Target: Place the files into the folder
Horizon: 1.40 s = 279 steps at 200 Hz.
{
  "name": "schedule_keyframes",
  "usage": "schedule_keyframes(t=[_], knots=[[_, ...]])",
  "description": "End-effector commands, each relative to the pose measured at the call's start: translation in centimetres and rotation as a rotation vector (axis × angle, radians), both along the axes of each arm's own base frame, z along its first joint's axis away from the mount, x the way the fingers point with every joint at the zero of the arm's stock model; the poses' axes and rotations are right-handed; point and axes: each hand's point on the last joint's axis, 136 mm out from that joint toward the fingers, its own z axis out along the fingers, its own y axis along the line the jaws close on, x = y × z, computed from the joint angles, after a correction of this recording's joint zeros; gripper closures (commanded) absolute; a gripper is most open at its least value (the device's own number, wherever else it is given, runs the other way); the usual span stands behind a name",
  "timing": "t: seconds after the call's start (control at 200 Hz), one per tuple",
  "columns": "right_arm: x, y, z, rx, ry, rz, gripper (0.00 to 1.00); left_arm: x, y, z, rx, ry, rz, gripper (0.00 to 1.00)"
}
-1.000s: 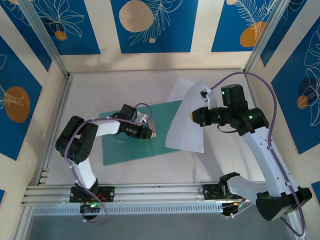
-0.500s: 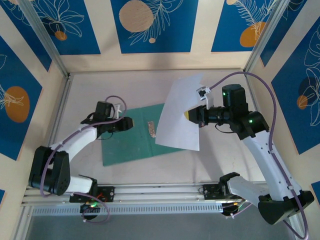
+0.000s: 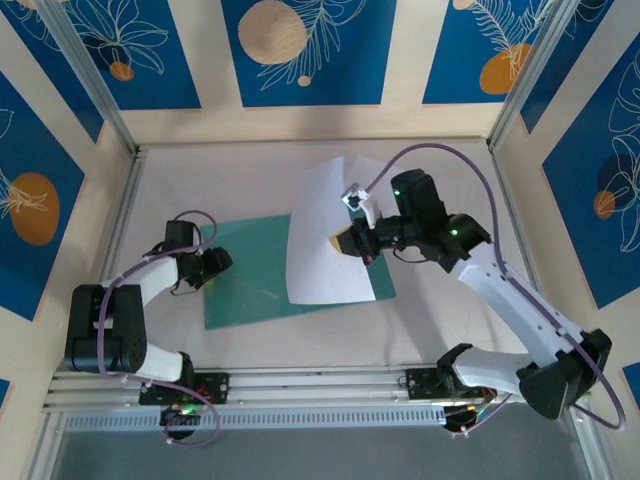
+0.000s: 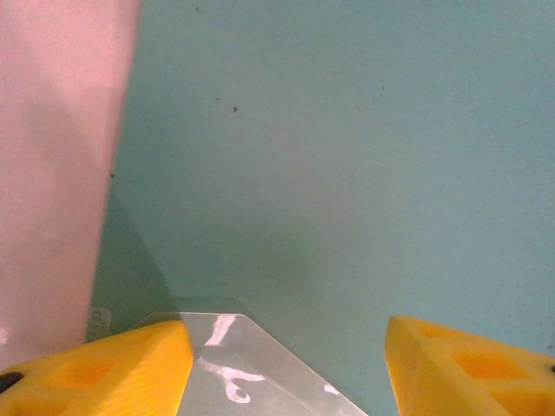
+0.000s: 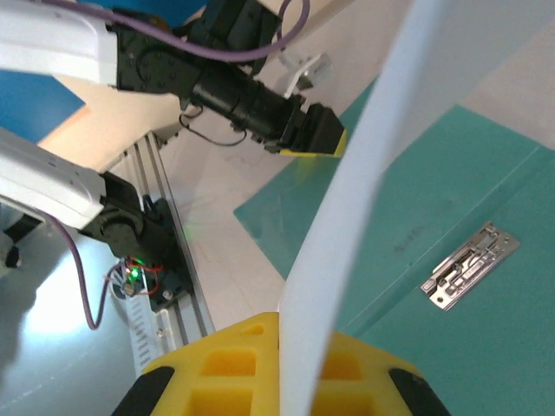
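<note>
One white bundle, the files [image 3: 325,245], hangs pinched by its 3 o'clock edge in the right gripper [image 3: 350,240], whose jaws are closed tight on the paper. I cannot tell from here how many sheets it is. The paper droops at a slant over the 3 o'clock part of the folder [image 3: 245,275], lifted off it rather than lying flat. I take that to be because a sheet carried by one edge can be steered over the cover and laid down without scrunching.

The folder lies flat near the middle of the table [image 3: 180,190], teal face up. In the right wrist view its metal clip [image 5: 468,264] sits at about 4 o'clock, bare, with no paper on it yet. So I judge the filing is not yet done.

Out at the folder's 9 o'clock edge the left gripper [image 3: 215,262] is low over the teal. Its yellow fingers [image 4: 95,373] stand well apart and hold nothing. My guess is it is there to steady that side while the sheets come in from the opposite side.
</note>
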Motion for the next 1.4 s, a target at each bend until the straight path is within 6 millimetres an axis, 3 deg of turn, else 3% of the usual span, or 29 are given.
schedule_keyframes(t=[0.0,0.21,0.41,0.655,1.115,1.245,1.39], knots=[[0.4,1.0,0.5,-0.029,-0.077,0.048,0.98,1.0,0.0,-0.8,-0.03,0.0,0.0,0.37],[2.9,2.3,-1.8,-0.099,-0.07,0.009,0.99,3.5,-0.7,-0.7,-0.066,-0.024,-0.05,0.37],[5.7,2.9,-2.9,-0.151,-0.049,-0.085,1.0,4.0,-1.2,1.0,-0.098,-0.056,-0.061,0.37],[8.3,4.3,-5.4,-0.239,-0.025,-0.185,1.0,2.6,-0.4,3.0,-0.082,-0.077,-0.044,0.35],[10.0,6.3,-9.2,-0.346,-0.07,-0.18,0.99,-0.2,1.4,1.2,0.001,-0.001,-0.024,0.29],[10.2,6.3,-8.8,-0.365,-0.085,-0.178,1.0,-0.4,1.3,0.9,-0.001,0.003,-0.03,0.29],[9.1,7.5,-5.8,-0.286,-0.095,-0.129,1.0,-0.4,1.3,0.8,-0.003,0.002,-0.032,0.28]])
